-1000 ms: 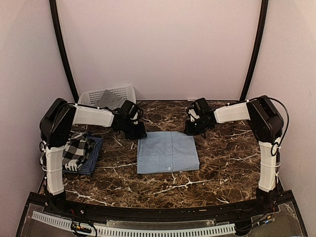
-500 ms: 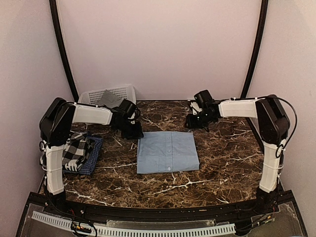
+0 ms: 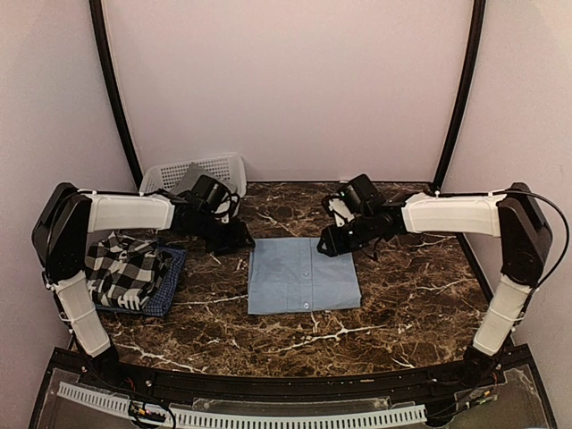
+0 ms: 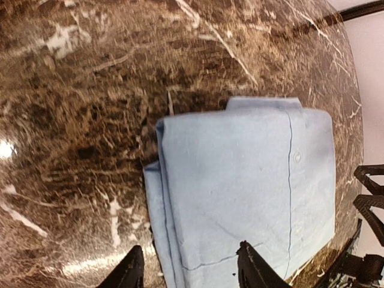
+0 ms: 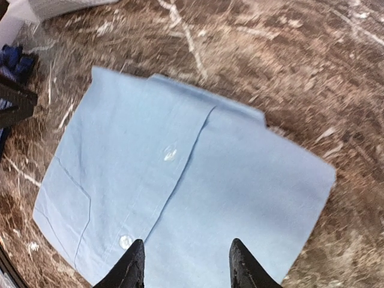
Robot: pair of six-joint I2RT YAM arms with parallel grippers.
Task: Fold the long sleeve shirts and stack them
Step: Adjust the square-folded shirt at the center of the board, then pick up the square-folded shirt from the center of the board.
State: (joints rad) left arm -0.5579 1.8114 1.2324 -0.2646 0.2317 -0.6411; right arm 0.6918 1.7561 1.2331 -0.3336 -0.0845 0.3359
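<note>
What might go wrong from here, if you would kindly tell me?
The left pincer and right pincer hang open by the far corners of the folded light blue cloth shirt; gripping only its top layer might undo the fold. The rumpled black-and-white checked shirt on the left lies unevenly, so a shirt stacked on it may slide.

Marble counter with a white basket.
The brown, white-veined counter [image 3: 402, 295] carries a lattice basket [image 3: 219, 165] at its far left corner, against the pale wall [image 3: 286, 80] and beside a black pole [image 3: 112, 98].
</note>
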